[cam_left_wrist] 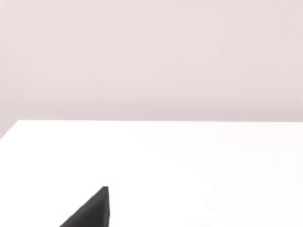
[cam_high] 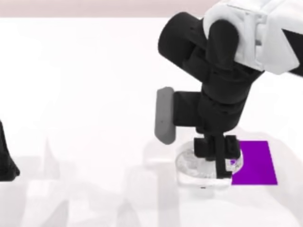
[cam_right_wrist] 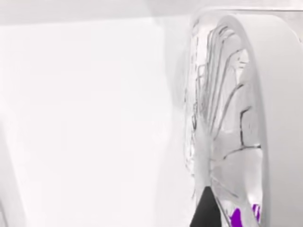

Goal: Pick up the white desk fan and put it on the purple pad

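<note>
- On the right half of the desk (cam_high: pixel 85 94), toward the near edge in the top view, the right gripper (cam_high: pixel 217 158) reaches straight down from the black and white right arm (cam_high: pixel 222 61).
- Its dark fingers (cam_high: pixel 205 147) sit narrow around the white desk fan (cam_high: pixel 195 166), pinching the fan's housing between them; one finger tip (cam_right_wrist: pixel 206 210) shows against the grille in the right wrist view.
- The white desk fan is upright under the gripper, its round wire grille turned sideways and its pale, near-translucent housing spreading out on the left of the fingers.
- The fan's right edge overlaps the left edge of the purple pad (cam_high: pixel 258 163); most of the fan is beside the pad, on its left, not over it. Whether the fan touches the desk or hangs just above it cannot be told.
- The purple pad lies flat on the desk, to the right of the gripper; a bit of its purple shows through the fan's grille in the right wrist view.
- A grey rounded block (cam_high: pixel 165 116) juts from the right arm's wrist, above the fan in the top view.
- The left arm (cam_high: pixel 7 161) is parked at the desk's left edge; its fingers cannot be judged open or closed, with only a dark tip (cam_left_wrist: pixel 92 210) in the left wrist view.
</note>
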You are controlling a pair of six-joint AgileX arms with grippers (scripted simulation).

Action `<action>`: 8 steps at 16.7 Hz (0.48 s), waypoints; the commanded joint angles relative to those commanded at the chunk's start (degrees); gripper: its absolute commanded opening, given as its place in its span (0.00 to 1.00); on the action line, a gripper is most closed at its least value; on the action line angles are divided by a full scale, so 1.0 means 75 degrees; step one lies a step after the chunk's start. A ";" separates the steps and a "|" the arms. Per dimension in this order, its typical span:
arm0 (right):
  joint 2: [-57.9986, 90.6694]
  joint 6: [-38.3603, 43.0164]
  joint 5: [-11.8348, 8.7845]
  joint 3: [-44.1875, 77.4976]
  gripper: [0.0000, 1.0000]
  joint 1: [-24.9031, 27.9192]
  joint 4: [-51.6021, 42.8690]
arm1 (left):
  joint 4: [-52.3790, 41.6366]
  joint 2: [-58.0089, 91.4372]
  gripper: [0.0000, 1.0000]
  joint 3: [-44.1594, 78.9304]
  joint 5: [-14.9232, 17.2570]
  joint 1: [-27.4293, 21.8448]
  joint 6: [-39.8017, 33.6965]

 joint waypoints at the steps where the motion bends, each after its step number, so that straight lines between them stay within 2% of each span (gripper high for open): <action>1: 0.0006 -0.0015 0.0000 0.0246 0.00 0.0021 -0.0240 | 0.0000 0.0000 1.00 0.0000 0.0000 0.0000 0.0000; 4: -0.0036 -0.0016 -0.0001 0.0757 0.00 0.0036 -0.0712 | 0.0000 0.0000 1.00 0.0000 0.0000 0.0000 0.0000; 8: -0.0034 -0.0003 -0.0002 0.0761 0.00 0.0011 -0.0714 | 0.0000 0.0000 1.00 0.0000 0.0000 0.0000 0.0000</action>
